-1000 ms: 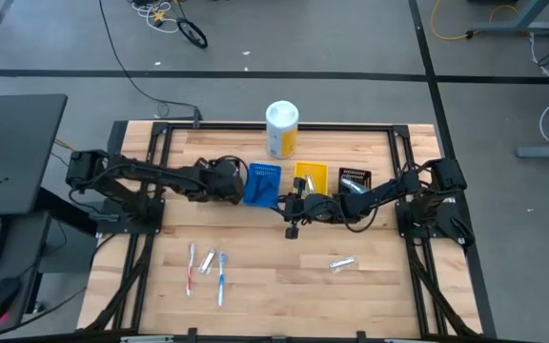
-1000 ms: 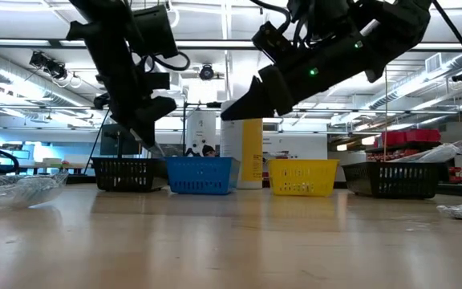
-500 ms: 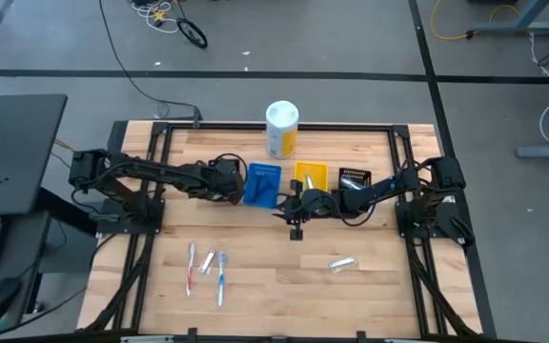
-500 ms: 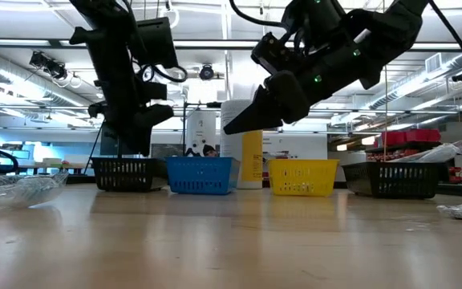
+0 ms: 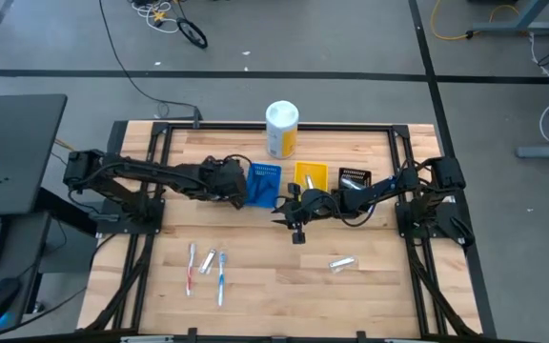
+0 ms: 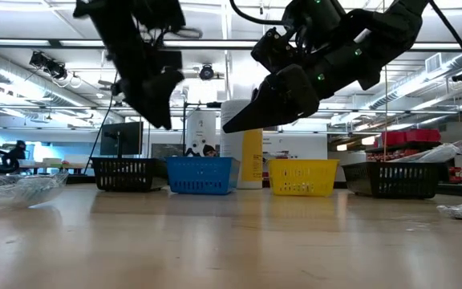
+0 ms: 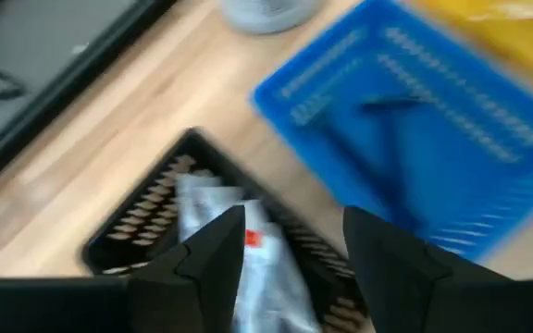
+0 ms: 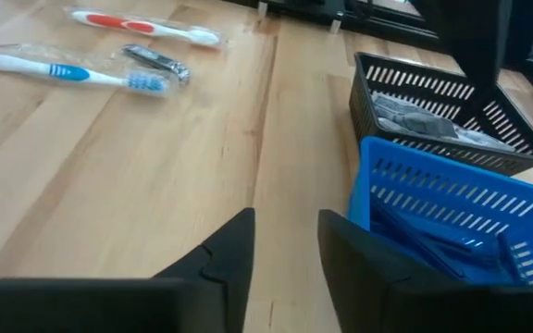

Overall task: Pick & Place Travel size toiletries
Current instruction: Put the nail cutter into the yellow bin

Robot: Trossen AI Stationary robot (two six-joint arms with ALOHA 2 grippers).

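Part of the sorting looks done: a silvery wrapped packet lies in the black slotted bin under the left gripper, whose fingers are apart and empty. The right gripper, also parted and empty, hangs beside the blue plastic bin. A red toothbrush, a blue toothbrush, a small metal piece and a clear-wrapped item wait on the wooden table.

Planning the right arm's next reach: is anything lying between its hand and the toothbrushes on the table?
Nothing visible does. The right hand hangs open above bare wood beside the blue bin. The red toothbrush and blue toothbrush lie beyond it across open table, with only a small metal item among them.
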